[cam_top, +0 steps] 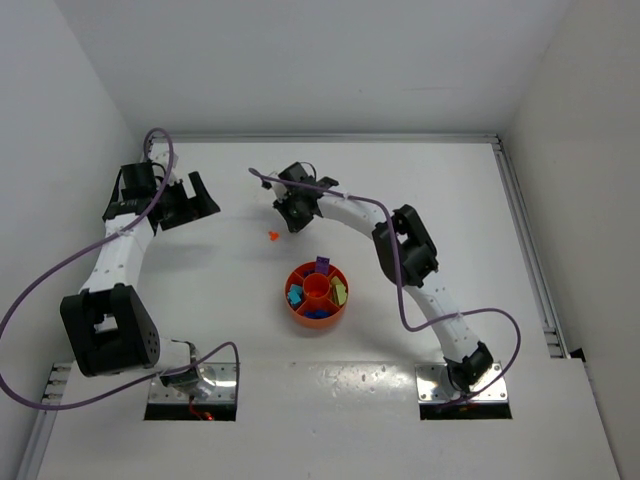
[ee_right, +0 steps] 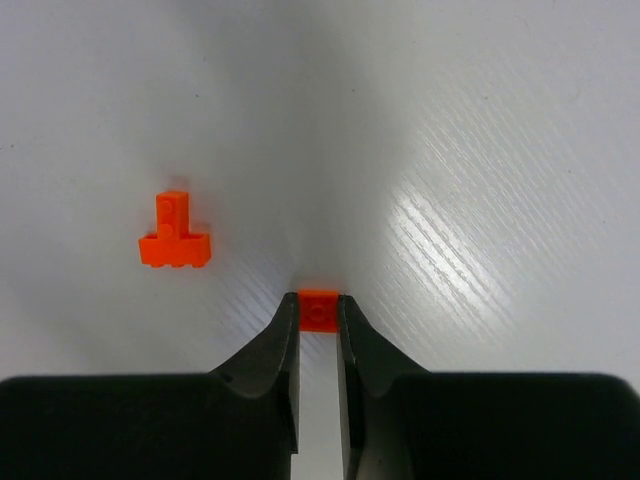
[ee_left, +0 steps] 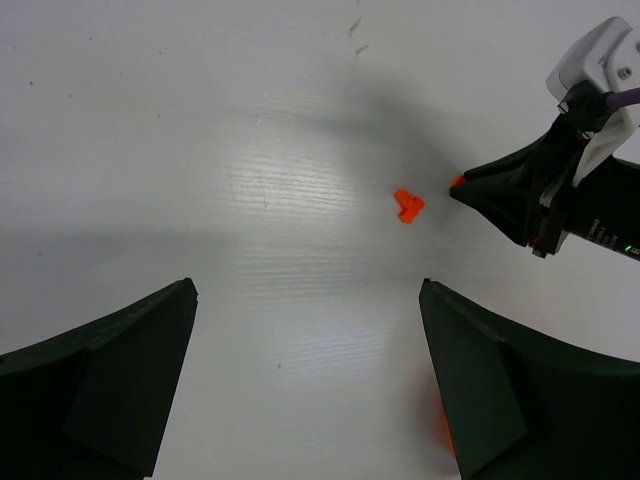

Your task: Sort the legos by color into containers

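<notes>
Orange brick (ee_right: 319,311) in right gripper (ee_right: 319,302), T-shaped orange piece (ee_right: 174,240) beside, tray (cam_top: 299,316) near

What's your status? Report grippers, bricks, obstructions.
Left gripper open, empty. Right gripper shut on small orange brick. Second orange brick loose on table nearby. Path to tray unobstructed.

**Tally: two loose orange legos, one tray**

There are two arms with one pincer each, the left pincer (ee_left: 305,300) and the right pincer (ee_right: 318,300). One round orange tray (cam_top: 296,317) has a single central cup. Two orange legos lie outside it: one T-shaped lego (ee_right: 175,236) on the worktop (cam_top: 420,180) and one square lego (ee_right: 319,309) between the right pincer's tips. The bricks in the tray show four colours and are too small to count.
</notes>
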`<state>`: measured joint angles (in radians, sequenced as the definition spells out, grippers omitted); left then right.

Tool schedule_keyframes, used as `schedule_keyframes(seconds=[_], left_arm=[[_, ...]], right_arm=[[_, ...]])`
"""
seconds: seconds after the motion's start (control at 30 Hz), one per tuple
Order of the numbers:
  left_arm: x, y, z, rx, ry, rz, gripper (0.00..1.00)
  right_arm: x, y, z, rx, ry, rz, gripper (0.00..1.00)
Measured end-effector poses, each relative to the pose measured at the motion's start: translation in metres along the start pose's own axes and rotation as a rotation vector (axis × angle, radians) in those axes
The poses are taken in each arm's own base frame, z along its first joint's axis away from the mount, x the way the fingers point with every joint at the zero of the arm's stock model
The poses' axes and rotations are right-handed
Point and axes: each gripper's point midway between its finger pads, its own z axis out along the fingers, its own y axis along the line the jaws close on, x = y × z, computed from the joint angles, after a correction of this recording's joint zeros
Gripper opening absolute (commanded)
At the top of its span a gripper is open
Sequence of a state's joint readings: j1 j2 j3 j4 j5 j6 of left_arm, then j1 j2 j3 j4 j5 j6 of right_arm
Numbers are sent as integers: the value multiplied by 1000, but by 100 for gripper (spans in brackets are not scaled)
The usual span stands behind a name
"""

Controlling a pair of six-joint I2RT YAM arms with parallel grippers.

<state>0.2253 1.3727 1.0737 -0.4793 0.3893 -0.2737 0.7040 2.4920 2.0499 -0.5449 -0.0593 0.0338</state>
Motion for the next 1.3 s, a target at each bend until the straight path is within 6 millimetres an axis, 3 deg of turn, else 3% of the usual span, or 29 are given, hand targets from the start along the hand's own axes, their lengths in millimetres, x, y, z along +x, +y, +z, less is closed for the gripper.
schedule_keyframes(seconds=[0.07, 0.47, 0.57, 0.67, 0.77, 0.9, 1.0, 1.07, 1.2, 1.3], left_arm=[[0, 0, 0, -1, 1, -1, 100], [0, 0, -1, 2, -2, 11, 100], [-1, -1, -4, 0, -14, 18, 100], [-3, 0, -11, -18, -37, 31, 100], [-7, -1, -19, -44, -73, 51, 100], [-6, -3, -30, -70, -114, 74, 100], [-5, -7, -33, -79, -128, 92, 100], [-3, -10, -34, -81, -136, 104, 100], [-1, -19, -35, -52, -134, 129, 100], [1, -25, -34, -10, -124, 155, 100]], right_arm=[[0, 0, -1, 0, -6, -1, 0], [9, 7, -11, -72, 11, -80, 0], [0, 7, -23, -80, -14, -131, 0], [-23, 4, -50, -76, -79, -168, 0], [-48, 3, -93, -70, -164, -194, 0], [-54, 8, -157, -77, -252, -214, 0], [-43, 17, -192, -110, -282, -234, 0], [-23, 27, -209, -148, -275, -246, 0], [15, 44, -232, -212, -248, -254, 0], [31, 56, -242, -263, -234, -256, 0]])
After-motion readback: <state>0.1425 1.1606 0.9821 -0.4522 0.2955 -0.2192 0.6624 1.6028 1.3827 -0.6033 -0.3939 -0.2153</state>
